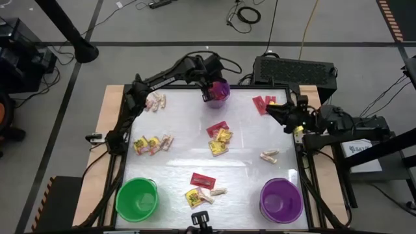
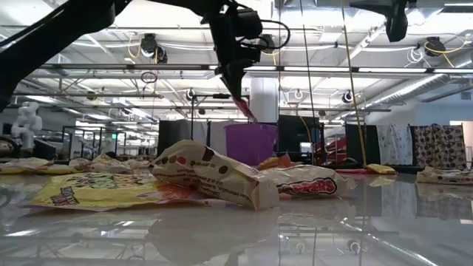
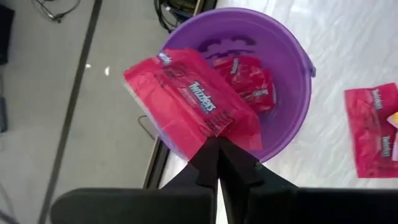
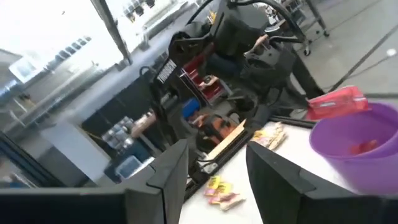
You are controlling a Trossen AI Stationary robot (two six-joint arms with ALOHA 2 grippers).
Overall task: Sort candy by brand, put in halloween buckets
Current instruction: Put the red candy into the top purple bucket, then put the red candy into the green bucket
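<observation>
Left wrist view showed the left gripper (image 3: 217,149) pinched shut on a red packet (image 3: 186,102) held just above the rim of the far purple bucket (image 3: 292,74), where another red packet already lay inside. Overhead, the right gripper (image 1: 276,110) waited with fingers apart and empty near the table's (image 1: 247,162) far right corner, beside loose red packets (image 1: 263,103).

From my station, the left end effector (image 3: 217,149) covers one corner of the red packet (image 3: 189,102) it pinches. In the low view the purple bucket (image 2: 251,142) is mostly in view behind candy (image 2: 214,174). Print on the sweets by the desk's left edge (image 1: 153,144) is too small for me to read.
</observation>
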